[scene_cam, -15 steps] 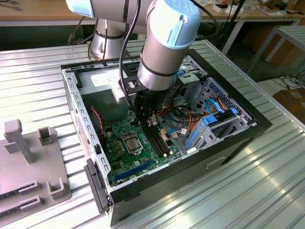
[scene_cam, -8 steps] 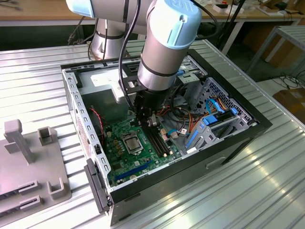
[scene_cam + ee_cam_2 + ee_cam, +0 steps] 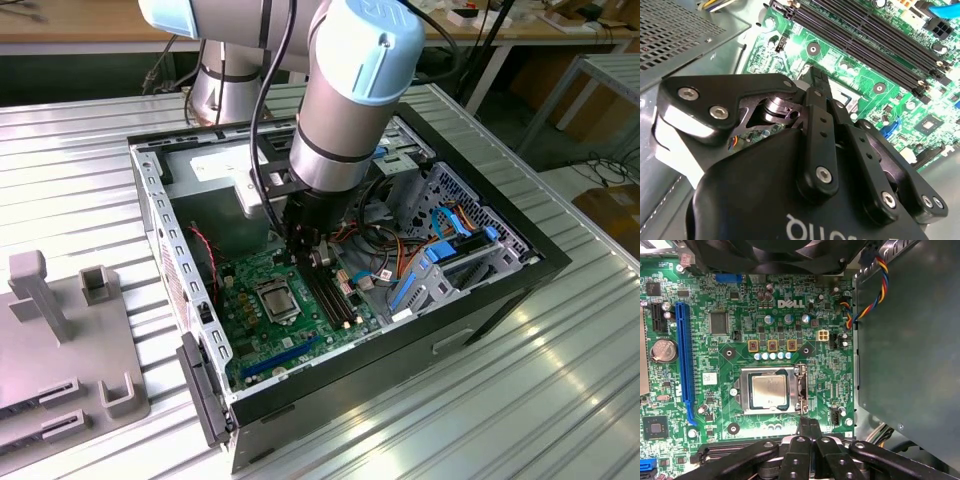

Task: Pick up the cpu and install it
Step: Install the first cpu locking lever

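silver-grey, the cpu [image 3: 769, 391] lies flat inside the metal socket frame [image 3: 801, 388] on the green motherboard [image 3: 715, 360], its edges ringed by the frame. the gripper [image 3: 809, 426] hangs just beside the socket's edge, its fingers [image 3: 804, 427] pressed together and holding nothing. in the exterior view the arm [image 3: 345, 100] reaches down into the open computer case [image 3: 480, 300], the cpu [image 3: 277, 299] just to the exterior view's left of the gripper [image 3: 318, 258]. black memory slots [image 3: 330, 295] and cables crowd the right; the case wall [image 3: 160, 220] bounds the left.
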`<act>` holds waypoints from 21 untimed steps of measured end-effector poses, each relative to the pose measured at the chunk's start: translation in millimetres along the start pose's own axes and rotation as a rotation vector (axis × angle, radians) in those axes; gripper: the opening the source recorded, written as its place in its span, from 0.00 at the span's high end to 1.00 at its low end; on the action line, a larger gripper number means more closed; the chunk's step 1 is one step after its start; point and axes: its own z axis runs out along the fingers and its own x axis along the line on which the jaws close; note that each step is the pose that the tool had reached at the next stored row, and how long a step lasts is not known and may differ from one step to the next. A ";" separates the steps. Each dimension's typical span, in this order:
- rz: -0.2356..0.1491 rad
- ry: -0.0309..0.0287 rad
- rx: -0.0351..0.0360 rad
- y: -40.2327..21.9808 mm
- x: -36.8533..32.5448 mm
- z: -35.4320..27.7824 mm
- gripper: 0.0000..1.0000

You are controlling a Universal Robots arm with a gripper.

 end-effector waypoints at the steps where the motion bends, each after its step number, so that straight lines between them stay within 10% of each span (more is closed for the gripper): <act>1: 0.000 0.0000 0.0001 0.0 0.0 0.0 0.89; 11: 0.000 0.0022 0.0010 0.0 0.1 0.1 0.89; 21: 0.000 0.0302 0.0016 0.0 3.4 1.9 0.89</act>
